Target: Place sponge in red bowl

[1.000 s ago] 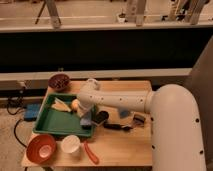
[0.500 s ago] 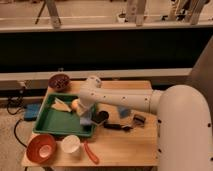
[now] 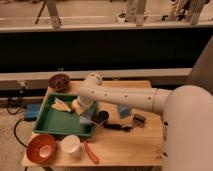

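Note:
The red bowl (image 3: pixel 41 148) stands at the table's front left corner with a pale patch inside. My gripper (image 3: pixel 86 117) hangs from the white arm (image 3: pixel 120 97) over the right edge of the green tray (image 3: pixel 52 122). A small blue-grey block (image 3: pixel 88 120) sits right at the gripper's tip; it may be the sponge, and I cannot tell whether it is held. A pale yellow wedge (image 3: pixel 61 104) and a yellow round thing (image 3: pixel 75 104) lie in the tray to the gripper's left.
A white cup (image 3: pixel 70 144) stands beside the red bowl, with a red tool (image 3: pixel 91 152) to its right. A dark bowl (image 3: pixel 59 81) is at the back left. A blue object (image 3: pixel 124 111) and black items (image 3: pixel 118 126) lie right of the tray.
The gripper has stayed at the tray's right edge. The arm's upper joint has shifted slightly to the right.

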You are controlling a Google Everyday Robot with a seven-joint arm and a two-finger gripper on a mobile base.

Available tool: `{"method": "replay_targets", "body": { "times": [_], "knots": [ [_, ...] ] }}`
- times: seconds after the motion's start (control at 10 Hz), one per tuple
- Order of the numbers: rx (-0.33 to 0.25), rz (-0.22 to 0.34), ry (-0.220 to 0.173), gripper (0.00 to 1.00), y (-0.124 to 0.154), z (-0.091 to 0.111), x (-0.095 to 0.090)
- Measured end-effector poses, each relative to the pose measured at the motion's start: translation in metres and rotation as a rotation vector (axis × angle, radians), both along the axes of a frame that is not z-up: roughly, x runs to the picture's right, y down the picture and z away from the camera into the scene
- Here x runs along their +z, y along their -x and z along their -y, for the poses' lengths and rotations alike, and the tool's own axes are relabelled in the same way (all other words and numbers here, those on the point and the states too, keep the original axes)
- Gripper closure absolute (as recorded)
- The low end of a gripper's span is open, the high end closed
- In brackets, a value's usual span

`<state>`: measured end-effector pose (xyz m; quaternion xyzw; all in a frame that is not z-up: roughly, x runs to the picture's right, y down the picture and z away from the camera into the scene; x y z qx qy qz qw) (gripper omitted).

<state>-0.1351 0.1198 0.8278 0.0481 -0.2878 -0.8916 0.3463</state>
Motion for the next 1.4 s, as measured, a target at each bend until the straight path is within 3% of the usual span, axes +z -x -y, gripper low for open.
{"method": "replay_targets", "body": {
  "times": [0.4, 0.7, 0.9, 1.1, 1.2, 1.3, 1.4],
  "knots": [
    [0.028, -0.010, 0.006, 0.50, -0.005, -0.004, 0.004],
    [0.020, 0.001, 0.008, 0.43, -0.003, 0.008, -0.021],
    [0.019, 0.003, 0.008, 0.48, -0.005, 0.007, -0.022],
    [0.020, 0.013, 0.008, 0.68, -0.004, -0.002, -0.015],
    [0.024, 0.014, 0.010, 0.72, -0.004, -0.001, -0.015],
    [0.026, 0.015, 0.011, 0.75, -0.004, 0.001, -0.018],
    [0.022, 0.020, 0.011, 0.85, -0.005, 0.007, -0.029]
  ]
}}
